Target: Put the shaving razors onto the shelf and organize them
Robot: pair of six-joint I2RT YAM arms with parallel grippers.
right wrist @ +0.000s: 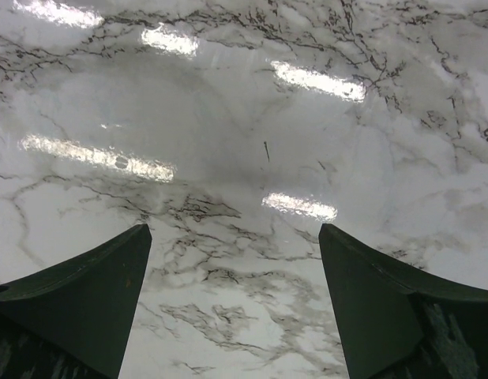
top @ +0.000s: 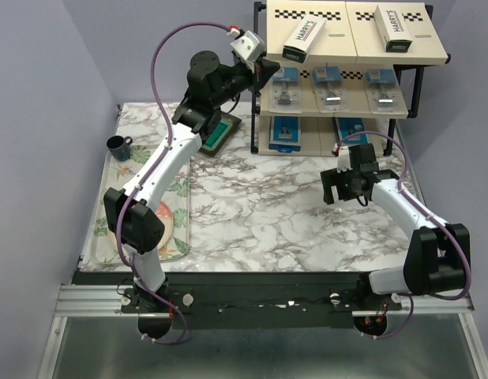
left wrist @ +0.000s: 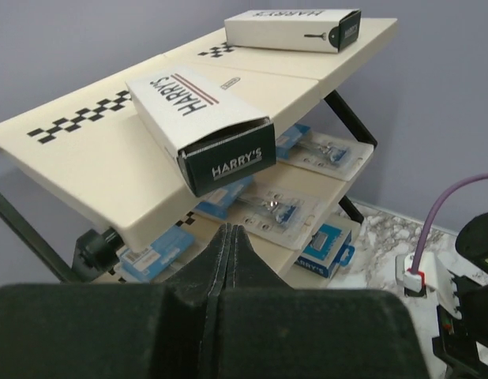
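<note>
2 HARRY'S boxes [top: 303, 39], 3 blister packs [top: 329, 88], 2 blue boxes [top: 285, 133] on shelf [top: 350, 46]

Two white boxes [top: 303, 39], three blister packs [top: 331, 88], two blue boxes [top: 285, 133].

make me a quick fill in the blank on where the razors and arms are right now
The top board of the shelf carries ____ white boxes. The three clear razor packs lie on the ____ board. The left pincer is ____ and holds nothing. The right pincer hangs open over the ____ table.
Missing: two; middle; shut; marble
</note>
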